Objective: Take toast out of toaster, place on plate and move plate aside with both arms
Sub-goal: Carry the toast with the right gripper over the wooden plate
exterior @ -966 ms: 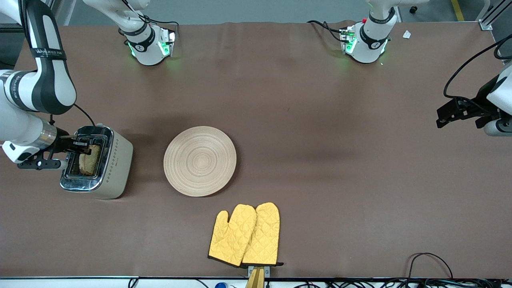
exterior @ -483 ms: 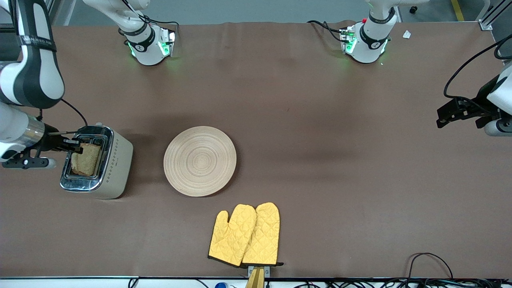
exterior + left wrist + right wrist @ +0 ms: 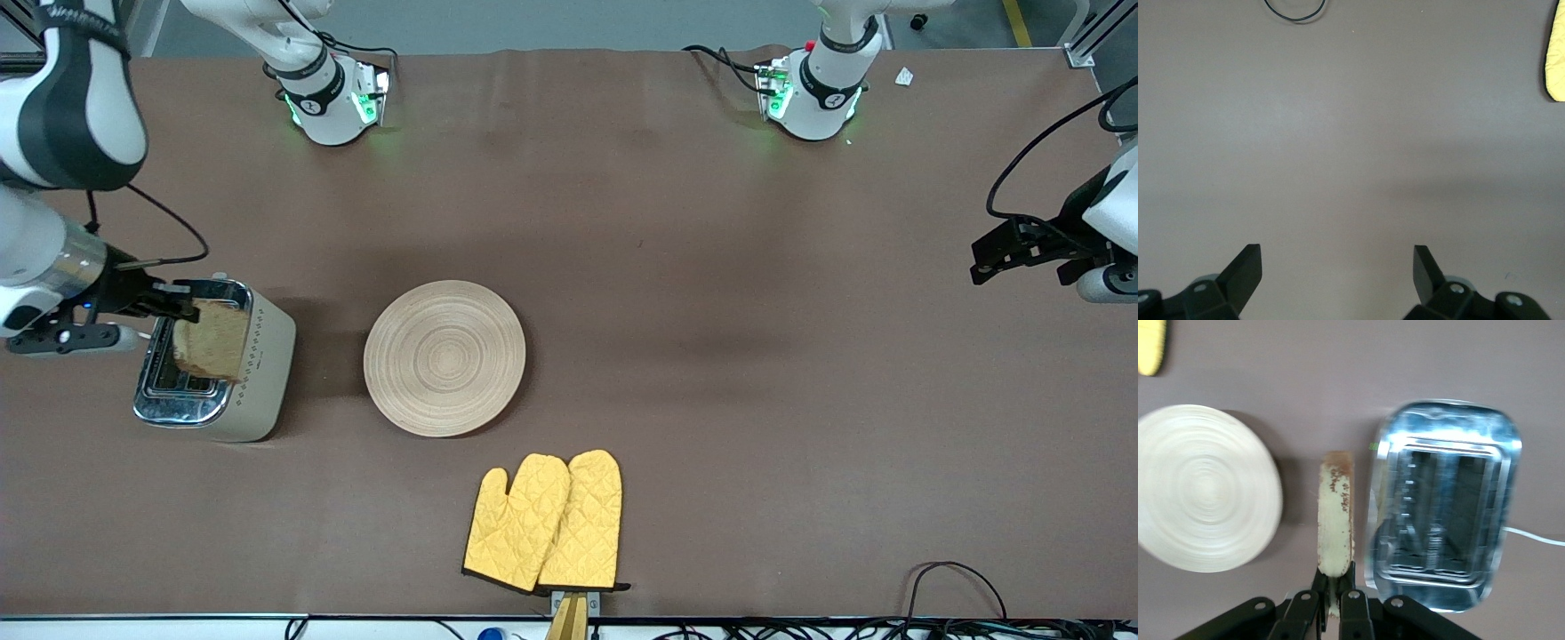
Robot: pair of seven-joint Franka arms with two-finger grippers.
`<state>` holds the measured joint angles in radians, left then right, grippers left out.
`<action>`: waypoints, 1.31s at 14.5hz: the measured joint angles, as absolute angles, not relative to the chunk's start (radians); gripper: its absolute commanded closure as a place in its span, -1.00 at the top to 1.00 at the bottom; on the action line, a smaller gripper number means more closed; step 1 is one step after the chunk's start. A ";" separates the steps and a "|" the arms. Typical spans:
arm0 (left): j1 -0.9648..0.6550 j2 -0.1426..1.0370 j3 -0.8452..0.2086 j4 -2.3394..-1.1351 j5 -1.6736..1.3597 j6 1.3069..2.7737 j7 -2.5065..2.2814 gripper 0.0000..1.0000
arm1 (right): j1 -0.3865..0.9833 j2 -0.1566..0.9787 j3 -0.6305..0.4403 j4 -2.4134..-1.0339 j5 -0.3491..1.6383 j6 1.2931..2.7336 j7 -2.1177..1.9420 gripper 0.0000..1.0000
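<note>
My right gripper [image 3: 182, 304] is shut on the toast [image 3: 212, 340], a brown speckled slice held on edge over the plate-side rim of the toaster [image 3: 258, 373]. In the right wrist view the toast [image 3: 1335, 520] hangs edge-on from the gripper [image 3: 1335, 587], between the toaster [image 3: 1441, 507] and the plate [image 3: 1201, 487]. The round beige wooden plate [image 3: 444, 357] lies bare on the table beside the toaster, toward the left arm's end. My left gripper [image 3: 1013, 253] waits open and empty at the left arm's end of the table; its wrist view shows its fingers [image 3: 1245, 270] wide apart over bare table.
A pair of yellow oven mitts [image 3: 544, 521] lies nearer to the front camera than the plate. Cables [image 3: 956, 578] run along the table's front edge. The two arm bases [image 3: 333, 102] stand along the table's back edge.
My right gripper has lifted the toast out of the toaster slot and carried it up and toward the plate. The left arm has not moved.
</note>
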<state>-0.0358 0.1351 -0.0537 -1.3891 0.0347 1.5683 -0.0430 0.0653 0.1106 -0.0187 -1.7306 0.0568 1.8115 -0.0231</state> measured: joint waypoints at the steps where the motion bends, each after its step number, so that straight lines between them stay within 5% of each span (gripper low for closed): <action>1: -0.036 0.135 -0.054 -1.389 0.035 1.568 -0.043 1.00 | 0.108 0.108 -0.017 -1.725 0.057 1.814 0.024 -0.99; 7: -0.036 0.135 -0.054 -1.389 0.035 1.568 -0.043 1.00 | 0.317 0.166 -0.013 -1.758 0.065 1.970 0.230 -0.99; 13: -0.036 0.135 -0.054 -1.389 0.035 1.568 -0.043 1.00 | 0.411 0.329 -0.014 -1.892 0.203 2.330 0.295 -0.99; 19: -0.036 0.135 -0.054 -1.389 0.035 1.568 -0.043 1.00 | 0.478 0.377 -0.024 -1.898 0.209 2.384 0.393 -0.99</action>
